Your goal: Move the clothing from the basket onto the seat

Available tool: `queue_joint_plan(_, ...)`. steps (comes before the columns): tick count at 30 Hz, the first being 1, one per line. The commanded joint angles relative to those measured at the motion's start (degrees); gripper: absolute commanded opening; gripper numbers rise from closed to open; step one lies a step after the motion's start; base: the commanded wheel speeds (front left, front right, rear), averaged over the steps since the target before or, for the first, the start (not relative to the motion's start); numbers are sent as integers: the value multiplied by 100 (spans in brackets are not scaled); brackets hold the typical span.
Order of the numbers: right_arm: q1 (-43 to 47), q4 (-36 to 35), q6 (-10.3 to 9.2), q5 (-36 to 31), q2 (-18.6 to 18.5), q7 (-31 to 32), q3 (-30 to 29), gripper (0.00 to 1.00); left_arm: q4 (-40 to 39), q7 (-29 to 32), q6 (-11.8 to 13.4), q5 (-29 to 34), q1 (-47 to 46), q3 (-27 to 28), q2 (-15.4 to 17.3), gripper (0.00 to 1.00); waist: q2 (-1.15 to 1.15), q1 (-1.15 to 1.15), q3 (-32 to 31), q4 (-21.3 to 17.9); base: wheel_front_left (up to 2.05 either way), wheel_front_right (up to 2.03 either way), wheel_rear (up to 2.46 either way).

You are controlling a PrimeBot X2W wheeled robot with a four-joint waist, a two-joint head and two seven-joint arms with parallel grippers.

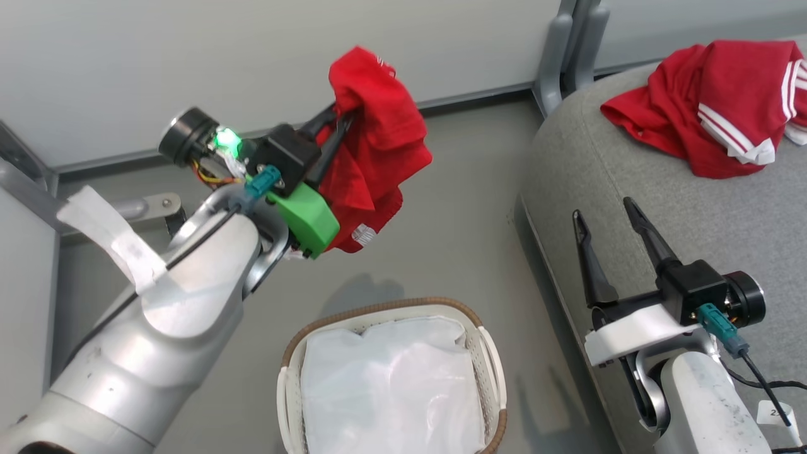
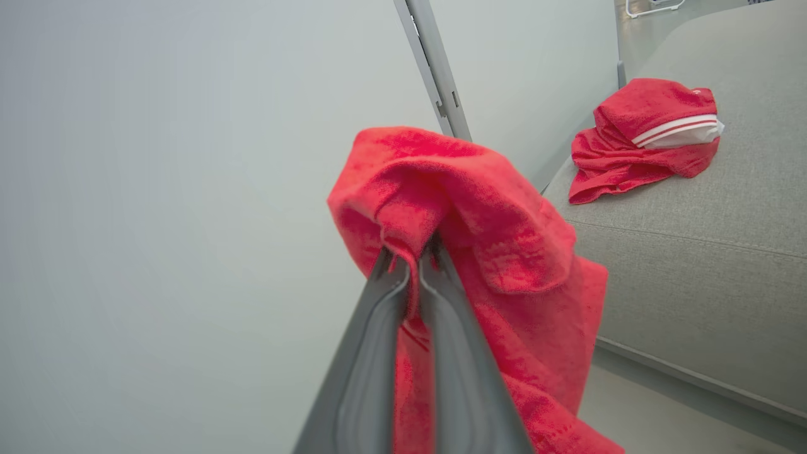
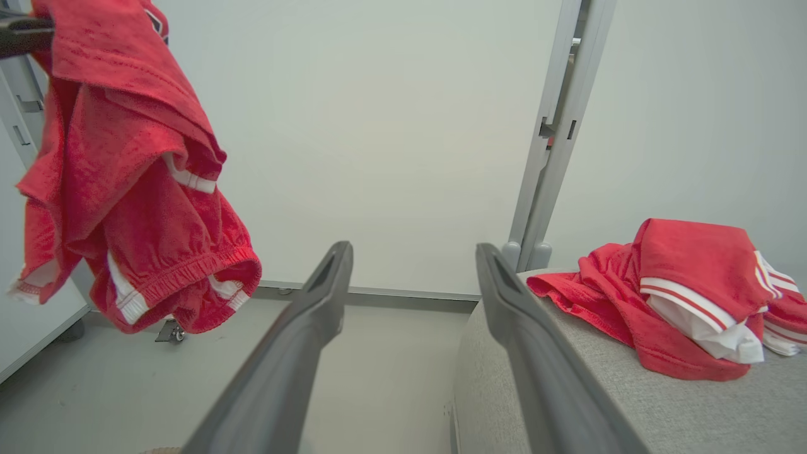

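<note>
Red clothing (image 1: 378, 151) hangs clamped in the left hand (image 1: 340, 116); the right hand (image 1: 602, 208) stands wide apart.

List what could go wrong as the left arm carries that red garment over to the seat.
1. The left gripper pinches only a fold of the held garment. The rest hangs loose, so it might slip out onto the floor short of the seat.
2. The open right gripper stands at the seat's near edge, roughly in the path, and the dangling cloth could snag on its fingers.
</note>
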Motion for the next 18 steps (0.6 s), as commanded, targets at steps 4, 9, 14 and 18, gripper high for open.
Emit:
queue_joint_plan(4,-27,92,-8,44,-21,-11,134,100,-115,139,-25,-123,-412,9,-24,0,0,1,-305,60,0,0,0)
queue_joint_plan(9,-161,193,-8,34,-19,-11,308,100,-294,267,-34,-240,-712,-63,-80,0,0,1,-355,37,0,0,0)
queue_joint_plan(14,-306,439,-8,-34,-17,-11,716,100,-514,386,-39,-362,-898,-172,-144,0,0,1,-429,65,0,0,0)
queue_joint_plan(18,-474,693,-8,26,-20,-11,1183,100,-652,494,-38,-423,-972,-299,-188,0,0,1,-482,130,0,0,0)
